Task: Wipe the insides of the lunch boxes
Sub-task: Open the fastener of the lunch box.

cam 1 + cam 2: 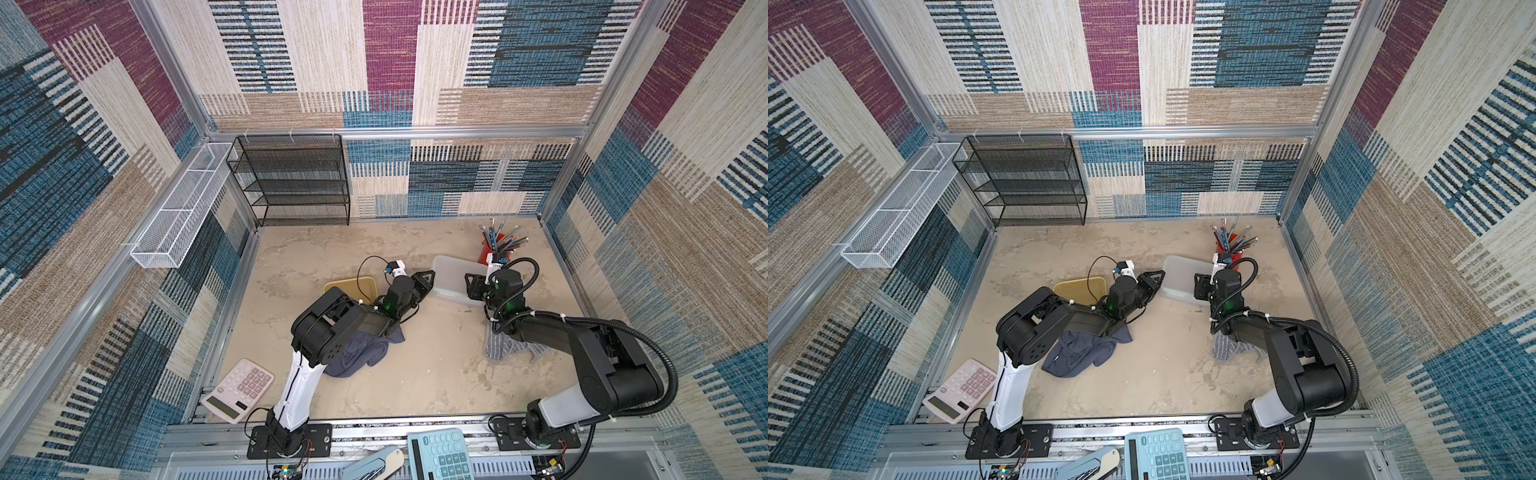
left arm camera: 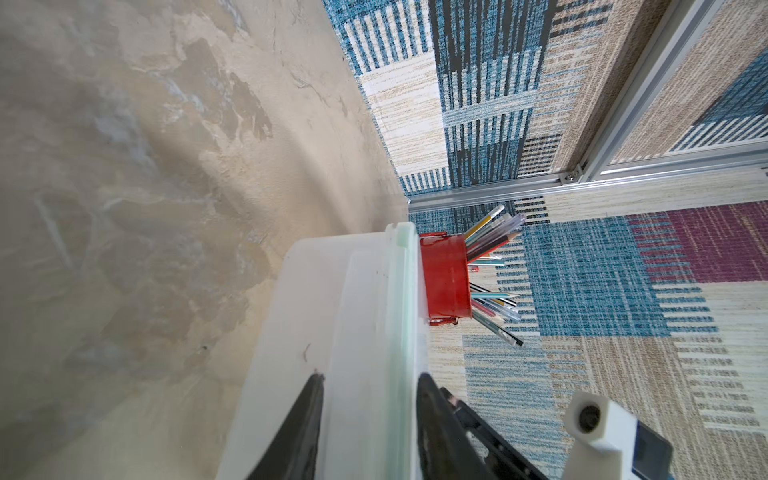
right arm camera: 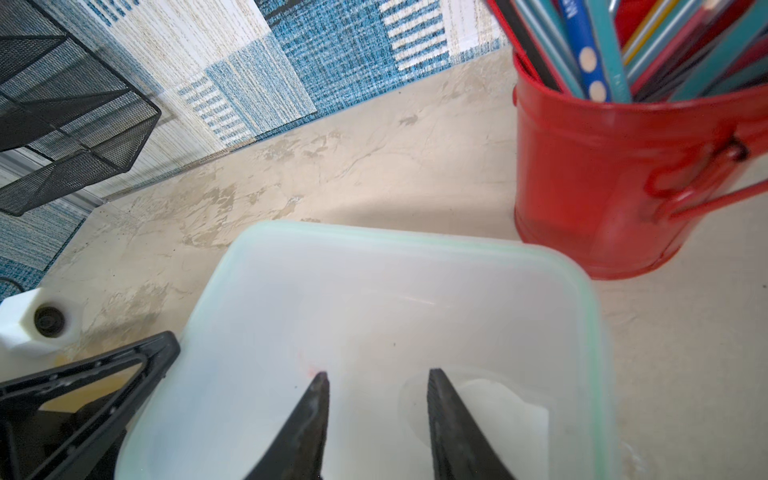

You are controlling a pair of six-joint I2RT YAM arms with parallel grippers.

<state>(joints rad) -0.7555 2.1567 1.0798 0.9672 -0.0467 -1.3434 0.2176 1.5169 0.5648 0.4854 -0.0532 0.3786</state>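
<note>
The clear frosted lunch box [image 1: 451,279] [image 1: 1179,277] lies right of centre, and its green-edged rim [image 3: 415,241] shows in the right wrist view. My left gripper [image 1: 428,279] [image 2: 370,376] reaches its left edge. The jaws straddle the rim and upper wall [image 2: 365,316], and contact is unclear. My right gripper [image 1: 471,286] [image 3: 378,372] hovers over the box's frosted top from the right, jaws apart, holding nothing. The amber lunch box [image 1: 351,286] [image 1: 1079,286] sits left of it, partly behind my left arm.
A red pencil cup [image 1: 492,245] [image 3: 602,178] stands just behind the clear box. A dark blue cloth [image 1: 361,353] lies under my left arm, a grey striped cloth [image 1: 507,351] under my right. A black mesh shelf [image 1: 291,178] stands at the back left, a pink calculator [image 1: 239,390] at the front left.
</note>
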